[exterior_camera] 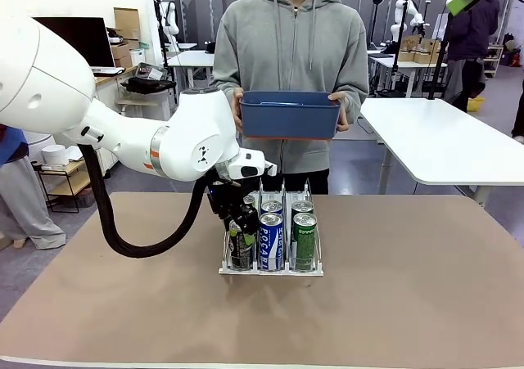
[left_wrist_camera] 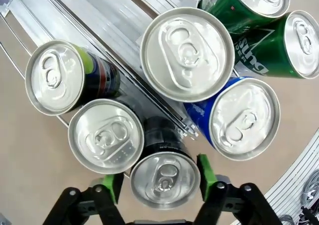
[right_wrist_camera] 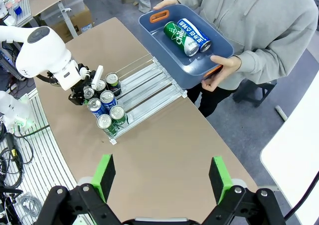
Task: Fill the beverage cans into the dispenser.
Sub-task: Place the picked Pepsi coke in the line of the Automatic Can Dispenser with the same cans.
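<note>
The white wire dispenser (exterior_camera: 271, 269) stands mid-table with several beverage cans upright in it: black in the left lane, blue-and-white (exterior_camera: 270, 240) in the middle, green (exterior_camera: 304, 238) on the right. My left gripper (exterior_camera: 233, 215) is down over the left lane. In the left wrist view its green pads (left_wrist_camera: 205, 172) stand on either side of a black can (left_wrist_camera: 164, 177) with a small gap, so the left gripper (left_wrist_camera: 159, 181) is open. My right gripper (right_wrist_camera: 162, 177) hangs open and empty high above the table. A green can (right_wrist_camera: 177, 35) and a blue-and-white can (right_wrist_camera: 194, 35) lie in the bin.
At the far edge a person holds a blue plastic bin (exterior_camera: 291, 115) in both hands, above and behind the dispenser. Brown table surface (exterior_camera: 409, 303) spreads to the right and front of the rack. White tables stand behind on the right.
</note>
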